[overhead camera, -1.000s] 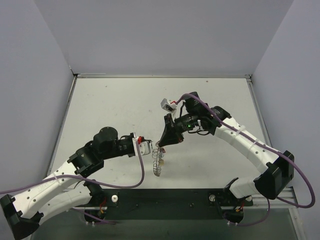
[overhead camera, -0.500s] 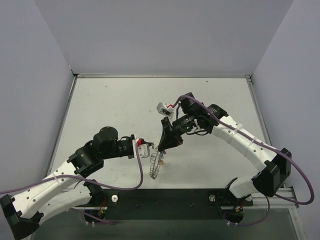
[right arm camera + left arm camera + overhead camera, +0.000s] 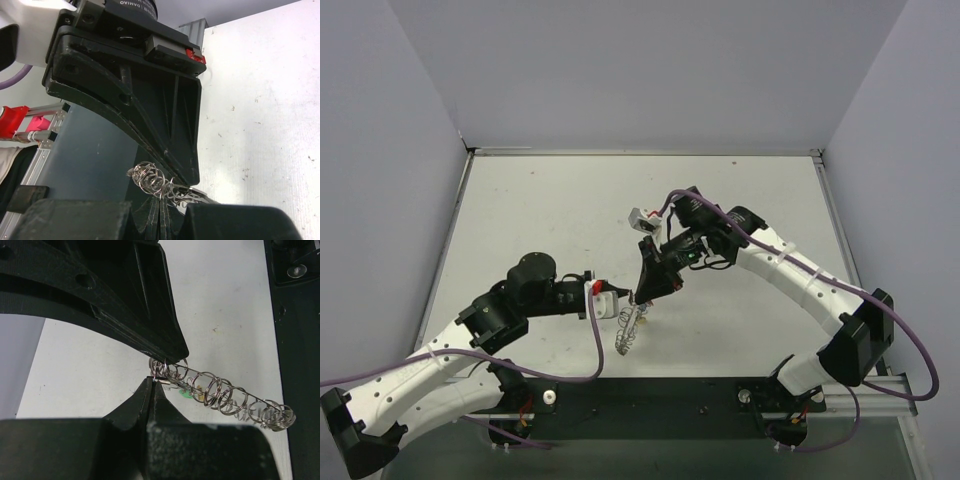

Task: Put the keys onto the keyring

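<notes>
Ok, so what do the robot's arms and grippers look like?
The left arm and right arm have white links and black joints, each trailed by a purple cable. The left gripper and right gripper are black, flat and wedge-shaped.

The white, dark-specked table [image 3: 540,220] has a black rail [image 3: 650,395] along its near edge.

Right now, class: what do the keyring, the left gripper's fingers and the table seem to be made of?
Keyring: thin silvery wire coiled in loops with bright glints, so likely steel. Left gripper fingers: matte black and faintly textured, probably plastic. Table: flat, dull white, speckled with small marks. It may be painted board or laminate, but that is hard to tell.
</notes>
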